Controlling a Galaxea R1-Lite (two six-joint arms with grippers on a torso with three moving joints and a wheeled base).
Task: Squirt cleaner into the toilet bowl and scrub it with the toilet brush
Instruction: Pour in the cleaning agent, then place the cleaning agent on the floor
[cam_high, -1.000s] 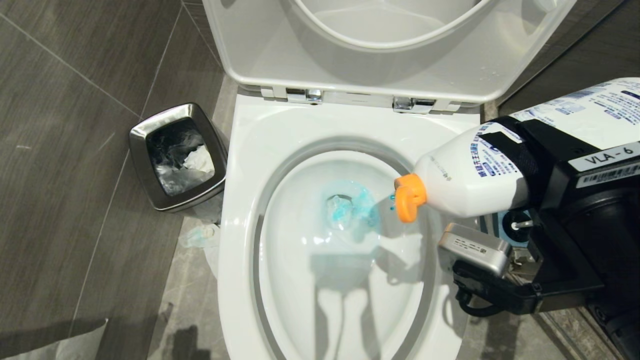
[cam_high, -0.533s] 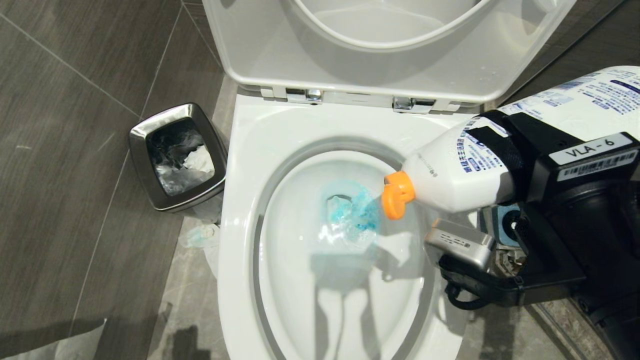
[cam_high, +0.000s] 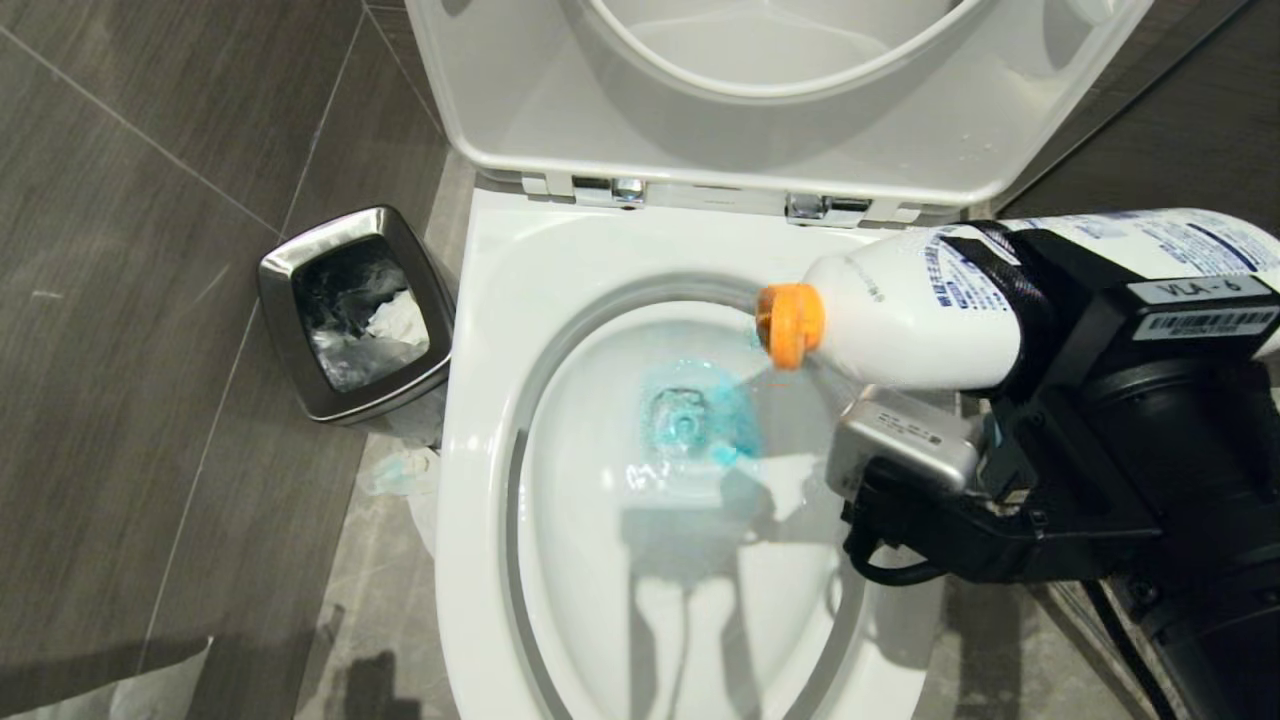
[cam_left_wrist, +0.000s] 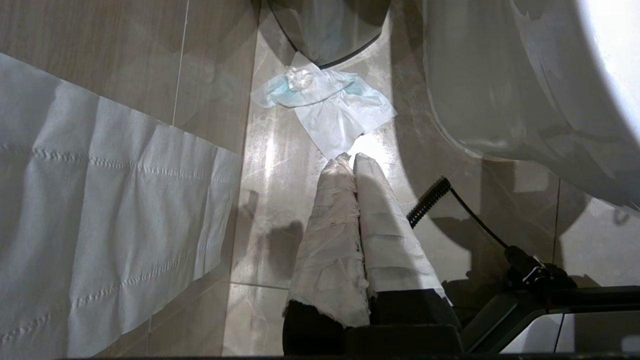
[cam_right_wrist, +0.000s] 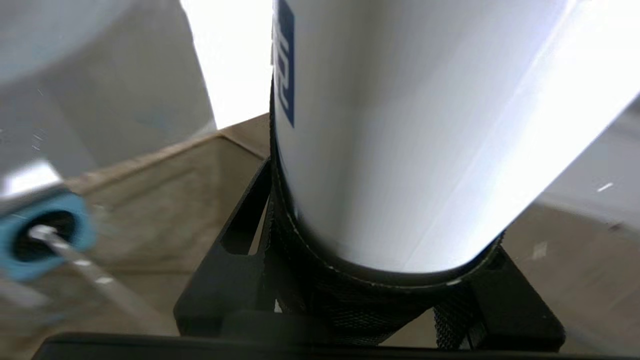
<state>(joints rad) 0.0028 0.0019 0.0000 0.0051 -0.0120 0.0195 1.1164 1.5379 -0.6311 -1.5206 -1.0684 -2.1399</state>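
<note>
A bathroom: an open toilet bowl (cam_high: 480, 330), a small steel waste bin (cam_high: 300, 390) beside it, grey floor tiles (cam_high: 130, 300)

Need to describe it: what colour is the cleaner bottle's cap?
Orange cap; head view shows it best.

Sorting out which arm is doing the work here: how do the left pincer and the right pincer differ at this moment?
The right pincer is clamped around a white cleaner bottle with an orange cap; the left pincer is shut on nothing. The right one is held out over the toilet bowl; the left hangs low, pointing at the floor beside the bowl's base. The left pincer's fingers are wrapped in white cloth; the right's are bare black.
</note>
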